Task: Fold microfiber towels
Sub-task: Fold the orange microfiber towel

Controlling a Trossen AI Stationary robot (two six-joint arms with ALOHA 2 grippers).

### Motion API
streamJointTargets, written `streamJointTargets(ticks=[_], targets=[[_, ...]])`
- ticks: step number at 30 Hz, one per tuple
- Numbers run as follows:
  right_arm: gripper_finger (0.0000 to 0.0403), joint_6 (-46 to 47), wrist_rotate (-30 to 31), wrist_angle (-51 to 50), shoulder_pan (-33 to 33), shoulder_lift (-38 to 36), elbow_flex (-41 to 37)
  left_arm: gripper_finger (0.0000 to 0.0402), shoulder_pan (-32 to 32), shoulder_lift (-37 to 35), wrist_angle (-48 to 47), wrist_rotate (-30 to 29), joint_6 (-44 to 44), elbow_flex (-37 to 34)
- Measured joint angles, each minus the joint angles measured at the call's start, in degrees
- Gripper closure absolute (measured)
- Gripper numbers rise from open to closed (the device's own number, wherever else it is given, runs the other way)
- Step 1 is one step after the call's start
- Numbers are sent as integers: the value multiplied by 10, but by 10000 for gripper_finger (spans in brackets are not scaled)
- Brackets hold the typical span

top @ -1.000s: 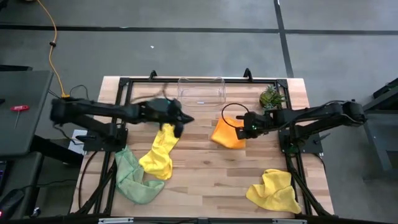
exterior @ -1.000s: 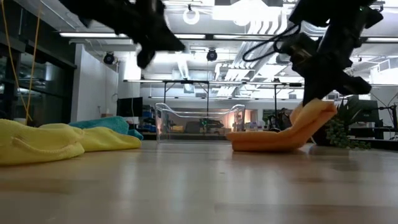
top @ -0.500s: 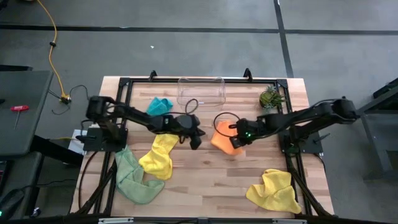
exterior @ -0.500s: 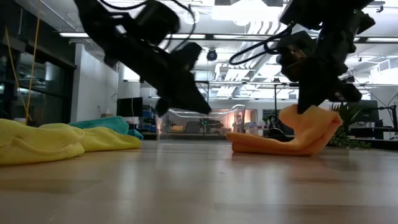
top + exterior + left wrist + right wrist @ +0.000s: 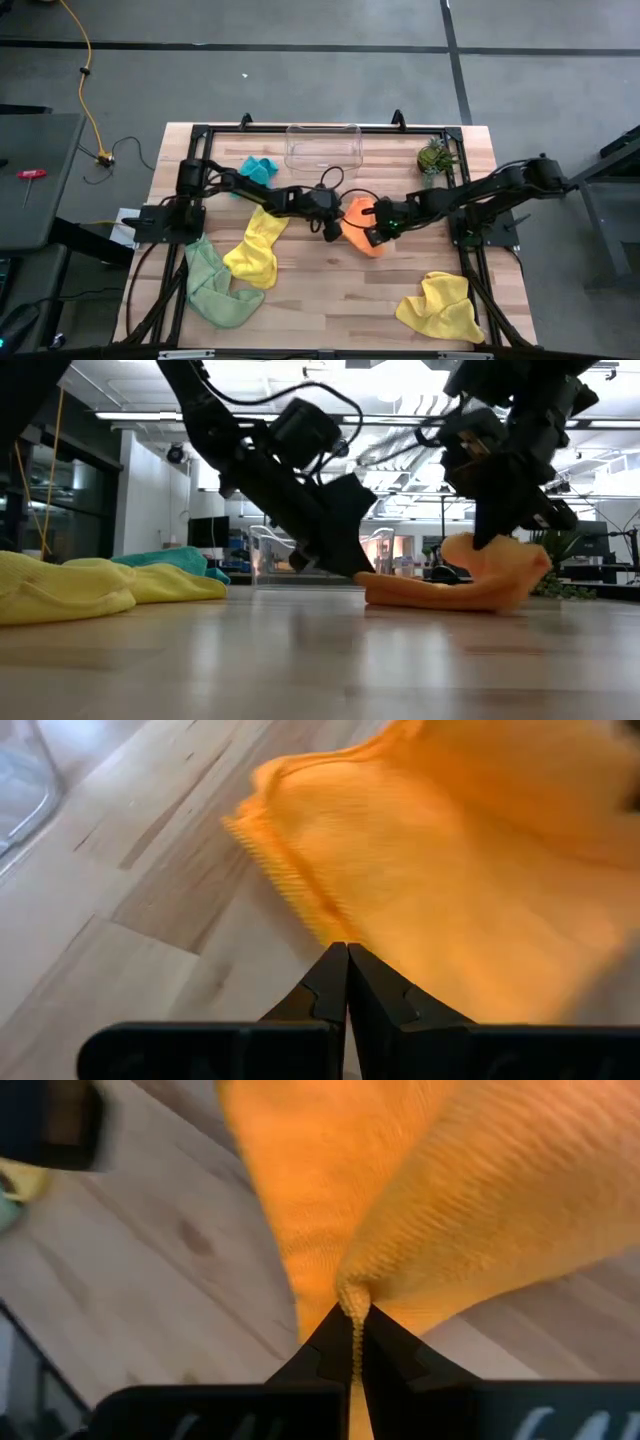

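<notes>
The orange towel [image 5: 356, 212] lies mid-table, its right part raised and folded over [image 5: 500, 565], the rest flat on the wood [image 5: 420, 592]. My right gripper [image 5: 379, 231] is shut on it. My left gripper [image 5: 332, 227] is shut, slanting down, with its tips at the towel's left edge [image 5: 300, 890]. A yellow towel [image 5: 257, 246] and a light green one [image 5: 213, 286] lie crumpled at the near left. A teal towel [image 5: 258, 168] sits at the far left, and another yellow one [image 5: 440, 306] at the near right. My left gripper meets the orange towel at its hemmed left edge [image 5: 322, 932] with its shut fingertips, slanting down from the table's left; that edge lies flat on the wood. My right gripper pinches a bunched edge of the towel [image 5: 351, 1298] between its two fingers, coming steeply from above. The held part is lifted and curls over the flat rest; one layer or several, I cannot tell.
A clear plastic bin [image 5: 323, 147] stands at the far edge and a small potted plant [image 5: 435, 155] at the far right. Bare wood lies at mid-table near the front edge [image 5: 330, 300].
My left gripper has swung down and toward the table's right, from above the yellow towel to the orange towel's left edge. My right gripper has carried the towel's held edge leftward and a little nearer, so the raised part curls further over the flat part.
</notes>
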Motion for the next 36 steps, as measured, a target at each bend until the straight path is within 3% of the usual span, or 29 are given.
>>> streamJointTargets(ticks=[15, 22, 28, 36], targets=[[403, 109, 51, -39, -9, 0, 29, 402, -26, 36, 2, 24, -41, 21], [403, 162, 58, 0, -8, 6, 29, 402, -46, 36, 7, 30, -69, 21], [403, 164, 15, 52, -8, 56, 28, 402, -47, 36, 10, 32, -69, 20], [403, 203, 46, 70, -8, 71, 29, 402, -47, 36, 9, 39, -76, 20]])
